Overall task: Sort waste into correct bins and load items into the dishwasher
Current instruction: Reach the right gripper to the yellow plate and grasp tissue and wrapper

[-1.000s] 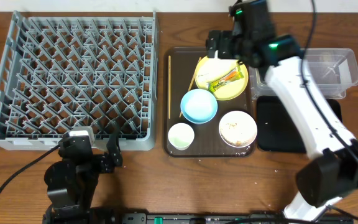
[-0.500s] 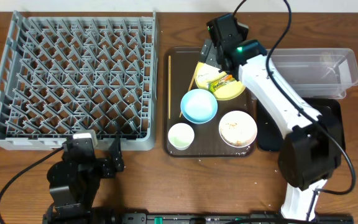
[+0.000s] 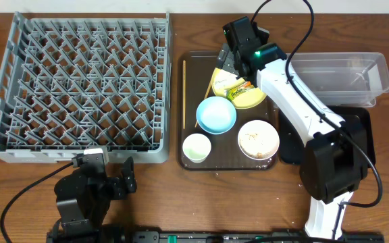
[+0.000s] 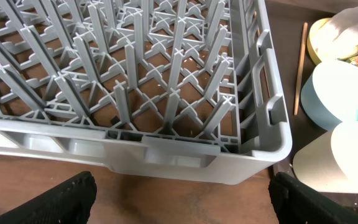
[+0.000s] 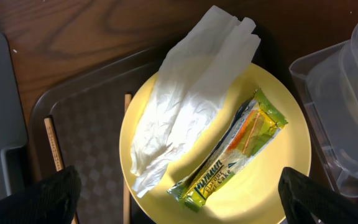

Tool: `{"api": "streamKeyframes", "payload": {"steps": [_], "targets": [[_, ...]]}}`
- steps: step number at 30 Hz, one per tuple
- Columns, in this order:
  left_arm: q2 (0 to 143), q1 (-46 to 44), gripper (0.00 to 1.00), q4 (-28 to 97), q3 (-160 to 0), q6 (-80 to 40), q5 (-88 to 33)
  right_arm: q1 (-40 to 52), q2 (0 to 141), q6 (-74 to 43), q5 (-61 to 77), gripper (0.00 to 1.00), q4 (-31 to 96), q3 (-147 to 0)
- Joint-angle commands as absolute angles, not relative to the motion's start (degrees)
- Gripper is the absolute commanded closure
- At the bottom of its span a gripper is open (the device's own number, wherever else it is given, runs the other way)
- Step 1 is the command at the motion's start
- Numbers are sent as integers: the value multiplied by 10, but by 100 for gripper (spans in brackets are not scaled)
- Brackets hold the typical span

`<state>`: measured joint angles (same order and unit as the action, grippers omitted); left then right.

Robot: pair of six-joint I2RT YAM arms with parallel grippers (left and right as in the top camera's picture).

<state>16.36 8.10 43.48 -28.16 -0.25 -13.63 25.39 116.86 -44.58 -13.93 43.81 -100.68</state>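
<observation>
My right gripper (image 3: 231, 65) (image 5: 179, 200) hangs open above the yellow plate (image 3: 254, 96) (image 5: 278, 168). On the plate lie a crumpled white napkin (image 5: 185, 106) and a green-and-yellow sachet (image 3: 240, 87) (image 5: 235, 152). The brown tray also carries a light blue bowl (image 3: 216, 114), a white bowl (image 3: 258, 139) with rice scraps, a small white cup (image 3: 196, 148) and chopsticks (image 3: 184, 82). My left gripper (image 3: 105, 170) (image 4: 182, 200) is open and empty over bare table, just in front of the grey dish rack (image 3: 80, 88) (image 4: 166, 146).
The clear tub (image 3: 346, 74) stands at the back right, with the black tray (image 3: 289, 143) in front of it, partly under my right arm. The brown serving tray (image 3: 191, 61) sits between the rack and the bins.
My right arm came down lower above the yellow plate, then held almost still. My left gripper drifted slightly toward the table's front edge.
</observation>
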Motion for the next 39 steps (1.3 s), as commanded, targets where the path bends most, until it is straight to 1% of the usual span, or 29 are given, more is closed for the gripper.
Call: {"api": "streamKeyframes", "payload": {"steps": [1, 27, 39], "targets": [[163, 82, 10, 435, -289, -11, -143, 255, 1177, -454, -147, 1, 435, -1015], [163, 82, 9, 435, -289, -11, -143, 255, 1186, -454, -147, 1, 417, -1015], [163, 82, 10, 435, -289, -11, -143, 255, 1228, -454, -133, 1, 397, -1015]]}}
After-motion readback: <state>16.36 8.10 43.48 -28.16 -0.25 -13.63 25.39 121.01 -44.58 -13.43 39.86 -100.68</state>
